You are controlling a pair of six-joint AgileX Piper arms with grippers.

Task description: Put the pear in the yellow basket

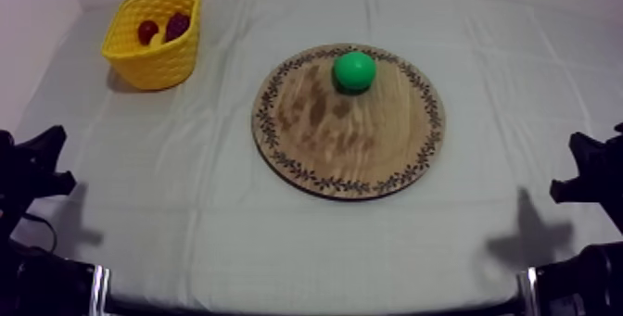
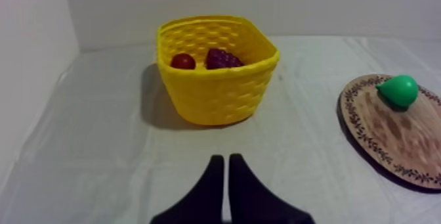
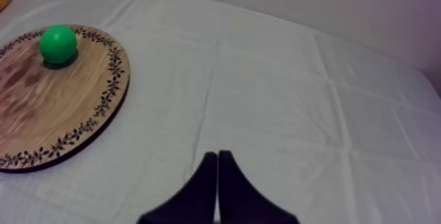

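A green pear [image 1: 354, 70] rests on the far part of the round wooden board [image 1: 371, 153] in the middle of the table. The yellow basket [image 1: 156, 56] stands at the far left and holds a small red fruit [image 1: 147, 31] and a bunch of dark grapes [image 1: 177, 26]. My left gripper [image 2: 226, 164] is shut on nothing, well above the table at the left, pointing at the basket [image 2: 216, 89] with the pear [image 2: 398, 90] off to one side. My right gripper [image 3: 217, 161] is shut on nothing at the near right, well apart from the board [image 3: 59, 115] and pear [image 3: 58, 43].
The grey-white cloth [image 1: 185, 208] covers the table, with open cloth between each gripper and the board. A pale wall [image 2: 262, 3] rises behind the basket. Both arms [image 1: 28, 176] sit at the near corners.
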